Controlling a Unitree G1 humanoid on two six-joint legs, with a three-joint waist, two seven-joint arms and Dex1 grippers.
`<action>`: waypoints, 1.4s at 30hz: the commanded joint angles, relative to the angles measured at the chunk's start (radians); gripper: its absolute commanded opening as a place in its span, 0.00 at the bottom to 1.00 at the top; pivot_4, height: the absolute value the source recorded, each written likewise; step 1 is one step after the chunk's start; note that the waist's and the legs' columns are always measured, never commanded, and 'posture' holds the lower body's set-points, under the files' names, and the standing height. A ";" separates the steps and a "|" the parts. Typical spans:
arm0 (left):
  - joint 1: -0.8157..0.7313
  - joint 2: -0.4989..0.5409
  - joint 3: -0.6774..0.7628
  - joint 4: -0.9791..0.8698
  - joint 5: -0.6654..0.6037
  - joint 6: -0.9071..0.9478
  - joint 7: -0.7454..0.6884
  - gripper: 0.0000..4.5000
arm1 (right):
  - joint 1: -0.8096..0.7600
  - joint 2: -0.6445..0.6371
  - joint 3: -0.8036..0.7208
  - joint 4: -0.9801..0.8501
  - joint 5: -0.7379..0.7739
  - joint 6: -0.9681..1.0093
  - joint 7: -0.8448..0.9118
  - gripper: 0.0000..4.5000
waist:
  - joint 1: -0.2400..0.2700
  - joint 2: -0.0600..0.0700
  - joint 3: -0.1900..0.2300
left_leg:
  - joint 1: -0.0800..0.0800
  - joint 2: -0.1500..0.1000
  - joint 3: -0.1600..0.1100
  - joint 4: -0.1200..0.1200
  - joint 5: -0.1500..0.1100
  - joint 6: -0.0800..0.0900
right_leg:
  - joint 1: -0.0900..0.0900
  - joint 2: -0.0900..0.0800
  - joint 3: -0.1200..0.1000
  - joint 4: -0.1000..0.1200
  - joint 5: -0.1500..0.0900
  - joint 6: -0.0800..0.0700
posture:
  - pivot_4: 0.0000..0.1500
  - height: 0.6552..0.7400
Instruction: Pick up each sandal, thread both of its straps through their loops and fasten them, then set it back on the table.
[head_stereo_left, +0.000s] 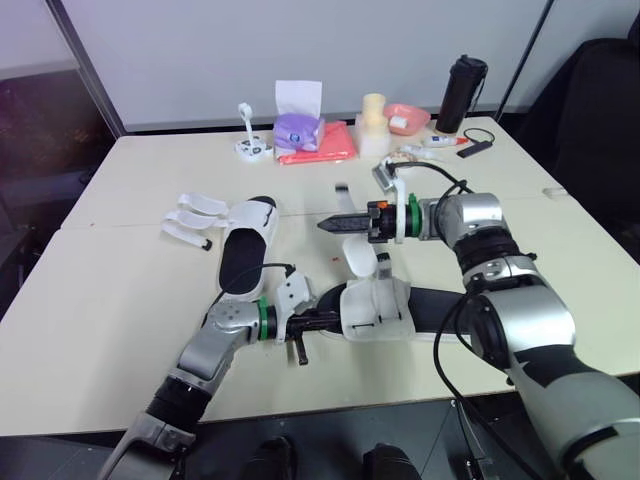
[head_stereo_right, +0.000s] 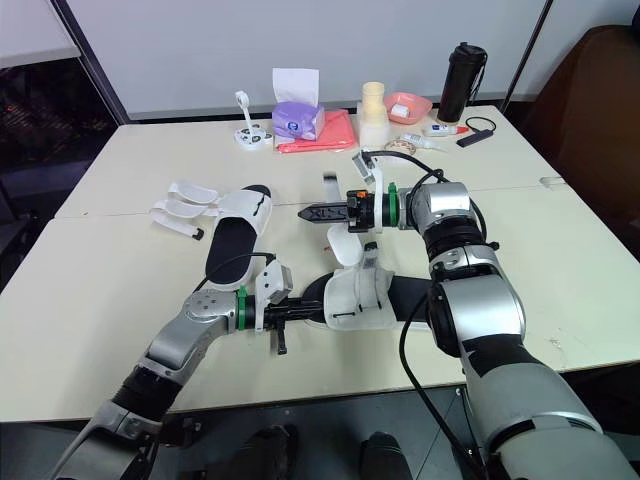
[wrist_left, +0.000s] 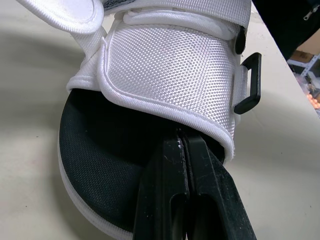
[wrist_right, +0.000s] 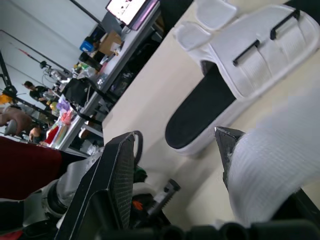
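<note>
On the table (head_stereo_left: 110, 300) the far sandal (head_stereo_left: 245, 245) lies at 10 o'clock from the near one, its straps (head_stereo_left: 192, 213) spread loose to the side - nothing is threaded there. The left gripper (head_stereo_left: 328, 320) has its jaws pressed together at the hem of the near sandal (head_stereo_left: 378, 308), and it seems to pinch the white upper. One free strap (head_stereo_left: 358, 256) stands up from this sandal toward 12 o'clock. The right gripper (head_stereo_left: 325, 225) hovers just above it, jaws wide, with the free strap between them. I judge the task is at its early part - no sandal is fastened yet.
</note>
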 joint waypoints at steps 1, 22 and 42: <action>-0.003 -0.005 -0.017 0.030 0.025 0.006 0.013 0.00 | 0.000 -0.016 -0.035 -0.092 0.045 0.037 -0.023 0.60 | 0.000 0.000 0.000 | 0.000 0.000 0.000 0.000 0.000 0.000 | 0.000 0.000 0.000 0.000 0.000 0.000 | 1.00 1.00; -0.024 -0.017 -0.026 0.065 0.027 -0.013 -0.002 0.00 | 0.158 -0.067 -0.072 -0.557 0.227 0.266 -0.175 0.03 | 0.002 0.000 0.000 | 0.000 0.000 0.000 0.000 0.000 0.000 | 0.000 0.000 0.000 0.000 0.000 0.000 | 1.00 1.00; -0.025 0.016 -0.035 0.060 0.022 0.005 -0.046 0.00 | 0.856 -0.354 0.351 -1.254 -0.315 -0.755 -0.464 0.03 | -0.002 -0.001 0.000 | 0.000 0.001 0.001 0.000 0.000 0.000 | 0.000 0.000 0.000 0.000 0.000 0.001 | 1.00 1.00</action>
